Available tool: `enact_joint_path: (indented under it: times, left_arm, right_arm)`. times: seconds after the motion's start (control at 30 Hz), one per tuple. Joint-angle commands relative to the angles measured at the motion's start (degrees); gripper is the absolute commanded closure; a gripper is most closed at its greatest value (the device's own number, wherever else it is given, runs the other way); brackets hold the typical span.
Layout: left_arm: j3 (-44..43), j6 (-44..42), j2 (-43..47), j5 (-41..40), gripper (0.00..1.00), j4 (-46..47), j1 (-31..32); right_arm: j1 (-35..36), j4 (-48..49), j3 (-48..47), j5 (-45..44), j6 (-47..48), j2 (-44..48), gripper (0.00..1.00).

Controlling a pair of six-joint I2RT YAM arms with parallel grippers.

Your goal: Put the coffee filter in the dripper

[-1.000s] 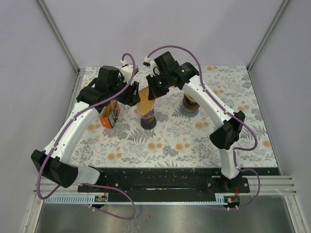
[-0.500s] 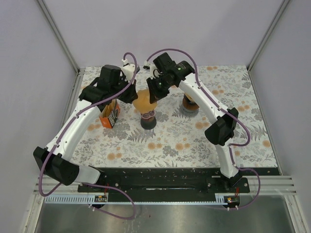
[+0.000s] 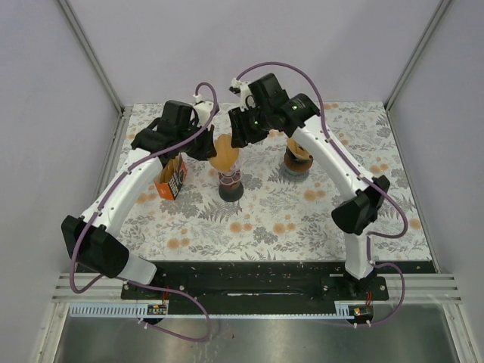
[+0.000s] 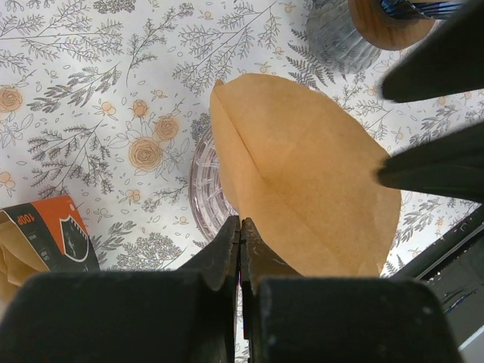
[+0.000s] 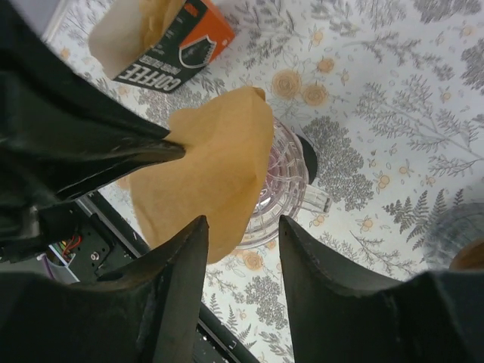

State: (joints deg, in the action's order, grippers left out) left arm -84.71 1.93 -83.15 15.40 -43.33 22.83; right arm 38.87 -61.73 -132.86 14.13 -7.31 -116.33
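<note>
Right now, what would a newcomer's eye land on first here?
The tan coffee filter stands out, pinched in the left gripper over the glass dripper mid-table. The right gripper hangs open beside the filter. An orange box sits to the dripper's left.

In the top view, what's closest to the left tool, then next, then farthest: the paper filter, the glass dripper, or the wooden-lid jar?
1. The coffee filter, pinched in the left tool.
2. The dripper, under the filter, mid-table.
3. The wooden-lid jar, off to the right.
</note>
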Motion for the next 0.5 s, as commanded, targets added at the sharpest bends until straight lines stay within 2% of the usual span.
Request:
enact_joint_path:
  times: [0.0,0.07,0.17,0.3,0.37,0.47]
  left_arm:
    - [-0.72,0.88,-0.08,2.18,1.00,1.58,-0.77]
    - [-0.72,0.79,-0.25,2.27,1.00,1.58,-0.77]
    - [-0.81,0.70,-0.60,2.27,1.00,1.67,-0.86]
    - [-0.90,0.79,-1.13,2.35,1.00,1.58,-0.94]
    - [-0.99,0.79,-1.13,2.53,1.00,1.67,-0.86]
    - [-0.99,0.79,-1.05,2.44,1.00,1.76,-0.94]
  right_arm:
    - [0.06,11.27,6.27,-0.95,-0.16,10.24,0.50]
    - [0.59,14.87,10.05,-0.77,-0.07,12.26,0.53]
    - [1.91,20.32,14.89,3.08,-0.07,13.85,0.78]
    - [2.35,17.63,12.64,2.05,-2.18,9.30,0.96]
    - [2.52,14.64,10.09,1.16,-2.18,6.31,1.00]
    - [3.31,10.86,6.13,-0.23,-1.66,2.35,1.00]
